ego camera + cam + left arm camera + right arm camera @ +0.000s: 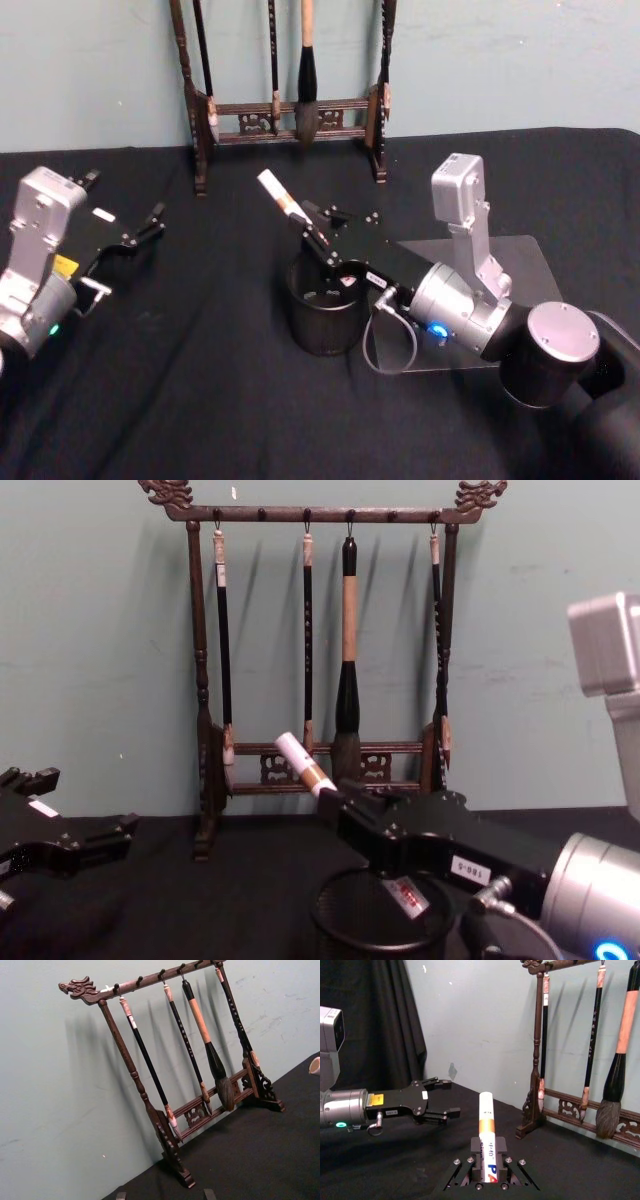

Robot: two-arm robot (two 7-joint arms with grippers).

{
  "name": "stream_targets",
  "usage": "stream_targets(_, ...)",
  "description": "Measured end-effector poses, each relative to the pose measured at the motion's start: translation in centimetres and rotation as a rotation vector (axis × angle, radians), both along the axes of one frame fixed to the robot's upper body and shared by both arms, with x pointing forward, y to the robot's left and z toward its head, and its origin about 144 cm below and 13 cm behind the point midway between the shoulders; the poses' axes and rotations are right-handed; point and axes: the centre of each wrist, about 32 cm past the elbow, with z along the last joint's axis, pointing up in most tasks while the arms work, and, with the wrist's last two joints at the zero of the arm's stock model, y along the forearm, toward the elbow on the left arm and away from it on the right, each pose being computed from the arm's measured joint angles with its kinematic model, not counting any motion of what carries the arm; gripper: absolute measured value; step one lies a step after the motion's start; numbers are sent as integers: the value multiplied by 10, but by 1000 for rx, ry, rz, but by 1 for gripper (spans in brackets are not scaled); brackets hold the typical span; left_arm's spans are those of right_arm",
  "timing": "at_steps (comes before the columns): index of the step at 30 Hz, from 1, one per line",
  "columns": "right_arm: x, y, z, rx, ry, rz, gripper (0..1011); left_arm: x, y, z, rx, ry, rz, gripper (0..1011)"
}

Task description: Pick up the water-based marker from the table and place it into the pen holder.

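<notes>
Water-based marker is off the tabletop, clamped by its lower end in the jaws of the right gripper. Its long axis is tilted, with the white cap end up and leaning toward the robot's left. The pen holder sits directly below the jaws, mouth open upward. Judgement: swing the axis nearer vertical, butt end over the rim, then let go. Left gripper is parked well to the left, jaws spread and empty.

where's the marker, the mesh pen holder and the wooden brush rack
white, orange-banded marker [486, 1115]: right wrist view, barrel
round black wire-mesh pen holder [320, 325]: head view, outer wall
tall dark wooden brush rack [270, 513]: chest view, top bar
</notes>
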Motion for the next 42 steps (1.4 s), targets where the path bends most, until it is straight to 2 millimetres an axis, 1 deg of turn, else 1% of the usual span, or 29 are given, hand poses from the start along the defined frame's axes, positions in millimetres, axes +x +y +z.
stream_targets(10,-3,2,-5,-21,-5,0,174,0,0,0,0,0,0,1001)
stream_targets(20,-3,2,-5,-20,-4,0,175,0,0,0,0,0,0,1001)
stream_targets(23,-3,2,-5,-19,-4,1,211,0,0,0,0,0,0,1001)
stream_targets(25,-3,2,-4,-18,-4,1,289,0,0,0,0,0,0,1001)
stream_targets(26,-3,2,-4,-18,-4,1,345,0,0,0,0,0,0,1001)
stream_targets(28,-3,2,-4,-18,-4,1,345,0,0,0,0,0,0,1001)
stream_targets(29,-3,2,-4,-18,-4,1,399,0,0,0,0,0,0,1001)
stream_targets(31,-3,2,-4,-17,-4,1,451,0,0,0,0,0,0,1001)
stream_targets(32,-3,2,-4,-17,-4,1,510,0,0,0,0,0,0,1001)
stream_targets(34,-2,2,-4,-17,-4,1,544,0,0,0,0,0,0,1001)
stream_targets(35,-2,2,-4,-17,-4,1,604,0,0,0,0,0,0,1001)
stream_targets(38,-2,2,-4,-17,-4,1,715,0,0,0,0,0,0,1001)
stream_targets(40,-2,2,-4,-16,-4,1,746,0,0,0,0,0,0,1001)
stream_targets(41,-2,2,-4,-16,-3,1,809,0,0,0,0,0,0,1001)
stream_targets(42,-2,2,-4,-16,-3,1,809,0,0,0,0,0,0,1001)
